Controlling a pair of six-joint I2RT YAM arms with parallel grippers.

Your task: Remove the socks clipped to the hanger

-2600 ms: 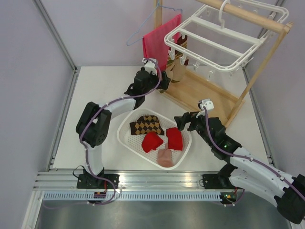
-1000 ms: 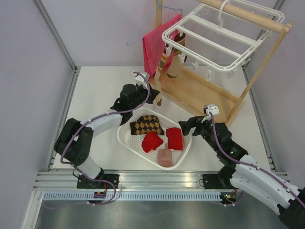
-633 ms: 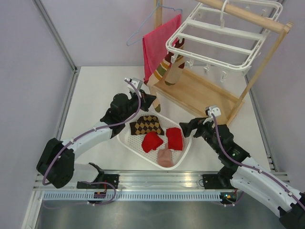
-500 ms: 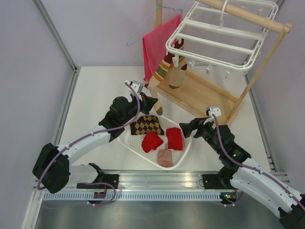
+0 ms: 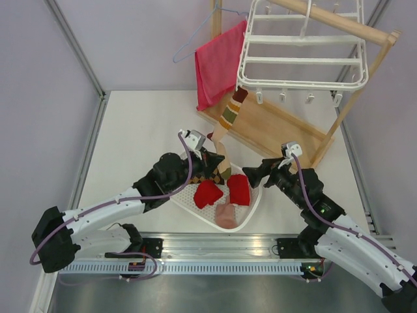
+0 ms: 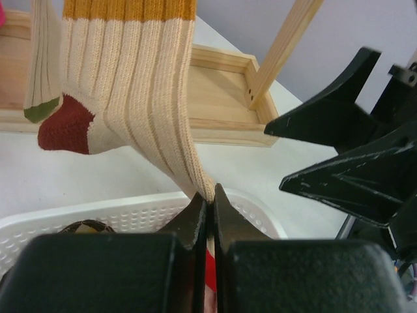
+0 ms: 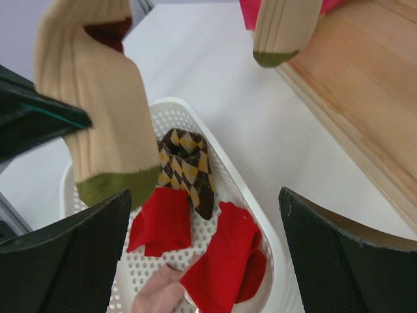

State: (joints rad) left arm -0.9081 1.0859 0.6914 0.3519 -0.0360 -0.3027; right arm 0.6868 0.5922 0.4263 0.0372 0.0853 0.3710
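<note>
Left gripper [image 6: 207, 193] pinches shut on the striped sock [image 6: 130, 85] by its cream foot, holding it taut between hanger [image 5: 303, 60] and basket [image 6: 98, 214], apparently to tug it free for a drop there; right gripper [image 5: 257, 173] hovers wide open, empty, alongside.

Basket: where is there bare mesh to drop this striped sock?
Bare mesh in the basket: under its rim beyond the argyle sock, and between one red sock, the pink sock and the rim. The middle is crowded around the other red sock.
</note>
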